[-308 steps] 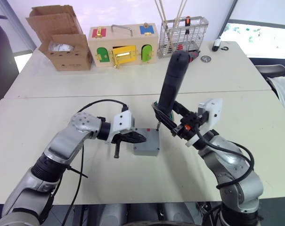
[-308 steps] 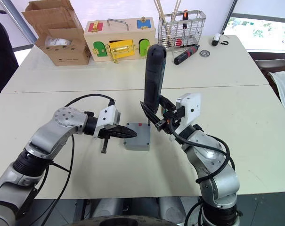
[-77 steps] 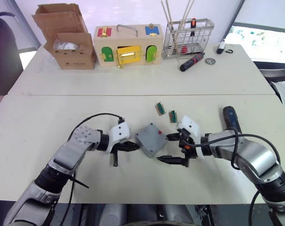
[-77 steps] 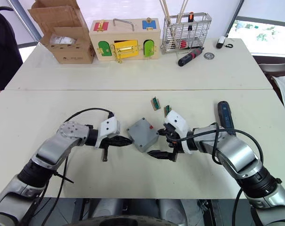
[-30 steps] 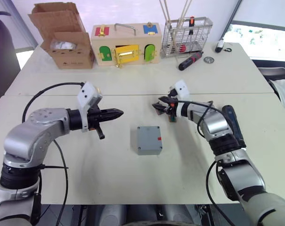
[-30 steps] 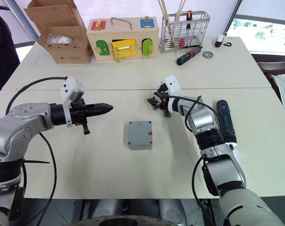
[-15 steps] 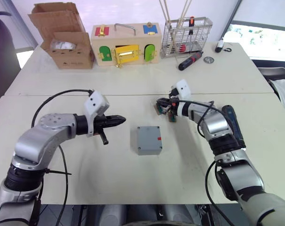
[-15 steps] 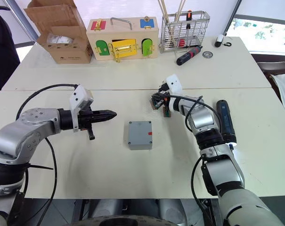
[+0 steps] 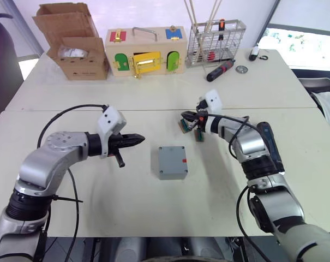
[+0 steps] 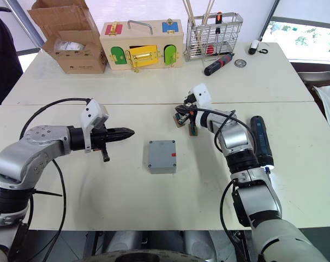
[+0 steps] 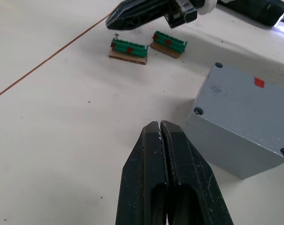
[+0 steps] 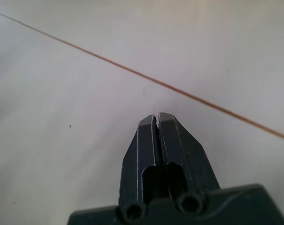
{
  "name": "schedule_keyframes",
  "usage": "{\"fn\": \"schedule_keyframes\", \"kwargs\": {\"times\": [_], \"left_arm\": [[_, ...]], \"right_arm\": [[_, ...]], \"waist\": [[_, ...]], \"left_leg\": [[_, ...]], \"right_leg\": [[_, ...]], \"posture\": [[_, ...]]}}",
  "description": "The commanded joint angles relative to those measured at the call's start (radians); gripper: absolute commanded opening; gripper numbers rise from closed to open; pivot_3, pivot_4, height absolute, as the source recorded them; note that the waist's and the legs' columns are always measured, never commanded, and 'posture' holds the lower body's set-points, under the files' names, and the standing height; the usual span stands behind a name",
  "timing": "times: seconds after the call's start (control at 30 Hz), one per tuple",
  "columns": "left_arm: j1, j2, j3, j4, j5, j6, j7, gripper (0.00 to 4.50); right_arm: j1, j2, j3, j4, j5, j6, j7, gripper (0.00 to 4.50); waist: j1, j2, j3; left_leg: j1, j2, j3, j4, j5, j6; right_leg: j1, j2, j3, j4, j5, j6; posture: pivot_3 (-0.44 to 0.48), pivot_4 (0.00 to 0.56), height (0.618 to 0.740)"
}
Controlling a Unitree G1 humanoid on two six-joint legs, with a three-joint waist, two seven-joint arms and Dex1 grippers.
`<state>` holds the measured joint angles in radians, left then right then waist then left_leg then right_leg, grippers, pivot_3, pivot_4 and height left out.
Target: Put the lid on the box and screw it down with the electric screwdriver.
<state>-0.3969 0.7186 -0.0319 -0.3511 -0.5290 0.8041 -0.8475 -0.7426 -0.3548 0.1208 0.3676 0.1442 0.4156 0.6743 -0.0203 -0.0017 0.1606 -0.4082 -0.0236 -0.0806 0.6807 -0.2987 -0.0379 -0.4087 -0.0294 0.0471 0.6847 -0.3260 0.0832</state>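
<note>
- Box (image 9: 172, 162): lid on, mid-desk, now released by both hands.
- Left hand (image 9: 137, 139): fingers together, withdrawn.
- Right hand (image 9: 186, 116): fingers together, withdrawn.
- Electric screwdriver (image 9: 269, 143): laid down; screwing apparently finished.

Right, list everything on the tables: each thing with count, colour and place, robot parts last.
box: one, grey with its lid on and a small red mark, middle of the near table.
electric screwdriver: one, black, tip light lit, lying on the near table by the right arm.
green terminal blocks: two, green on brown bases, just beyond the box, under the right gripper.
cardboard carton: one, brown, open, far table's left end.
wooden box: one, pale wood with coloured doors, far table's middle.
wire basket: one, metal, holding sticks, far table.
hand screwdriver: one, black and red, before the basket.
left gripper: shut, empty, left of the box.
right gripper: shut, over the terminal blocks.
</note>
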Motion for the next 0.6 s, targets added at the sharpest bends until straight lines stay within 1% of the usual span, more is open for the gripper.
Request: {"fn": "schedule_keyframes", "kwargs": {"times": [0.03,0.2,0.33,0.37,0.4,0.53,0.6], "left_arm": [[-0.007,-0.003,-0.009,-0.004,0.007,-0.025,-0.009,0.00],[-0.013,-0.007,-0.019,0.009,0.012,-0.036,-0.016,0.00],[-0.022,-0.016,-0.033,0.031,0.027,-0.053,-0.021,0.00],[-0.023,-0.016,-0.040,0.034,0.033,-0.059,-0.025,0.00],[-0.023,-0.016,-0.045,0.036,0.038,-0.064,-0.029,0.00],[-0.023,-0.017,-0.047,0.041,0.043,-0.070,-0.037,0.00],[-0.024,-0.016,-0.046,0.042,0.043,-0.071,-0.039,0.00]], "right_arm": [[0.007,-0.012,-0.027,-0.108,0.019,0.024,0.002,0.03],[0.022,-0.023,-0.038,-0.183,0.029,0.069,0.001,0.03],[0.042,-0.024,-0.041,-0.177,0.024,0.077,-0.009,0.03],[0.050,-0.024,-0.036,-0.171,0.023,0.078,-0.004,0.55],[0.056,-0.023,-0.032,-0.167,0.023,0.079,-0.001,0.87],[0.058,-0.009,-0.029,-0.133,0.009,0.078,-0.026,2.85],[0.057,-0.004,-0.025,-0.120,0.009,0.077,-0.024,3.59]], "waist": [[0.001,0.000,0.000],[0.001,0.000,0.000],[0.001,0.000,0.000],[0.002,0.000,0.000],[0.002,0.000,0.000],[0.000,0.000,0.000],[-0.001,0.000,0.000]], "left_leg": [[0.000,0.000,0.000,0.000,0.000,0.000],[0.000,0.000,0.000,0.000,0.000,0.000],[0.000,0.000,0.000,0.000,0.000,0.000],[0.000,0.000,0.000,0.000,0.000,0.000],[0.000,0.000,0.000,0.000,0.000,0.000],[0.000,0.000,0.000,0.000,0.000,0.000],[0.000,0.000,0.000,0.000,0.000,0.000]], "right_leg": [[0.000,0.000,0.000,0.000,0.000,0.000],[0.000,0.000,0.000,0.000,0.000,0.000],[0.000,0.000,0.000,0.000,0.000,0.000],[0.000,0.000,0.000,0.000,0.000,0.000],[0.000,0.000,0.000,0.000,0.000,0.000],[0.000,0.000,0.000,0.000,0.000,0.000],[0.000,0.000,0.000,0.000,0.000,0.000]], "posture": [[0.000,0.150,0.740],[0.000,0.150,0.740],[0.000,0.150,0.740],[0.000,0.150,0.740],[0.000,0.150,0.740],[0.000,0.150,0.740],[0.000,0.150,0.740]]}}
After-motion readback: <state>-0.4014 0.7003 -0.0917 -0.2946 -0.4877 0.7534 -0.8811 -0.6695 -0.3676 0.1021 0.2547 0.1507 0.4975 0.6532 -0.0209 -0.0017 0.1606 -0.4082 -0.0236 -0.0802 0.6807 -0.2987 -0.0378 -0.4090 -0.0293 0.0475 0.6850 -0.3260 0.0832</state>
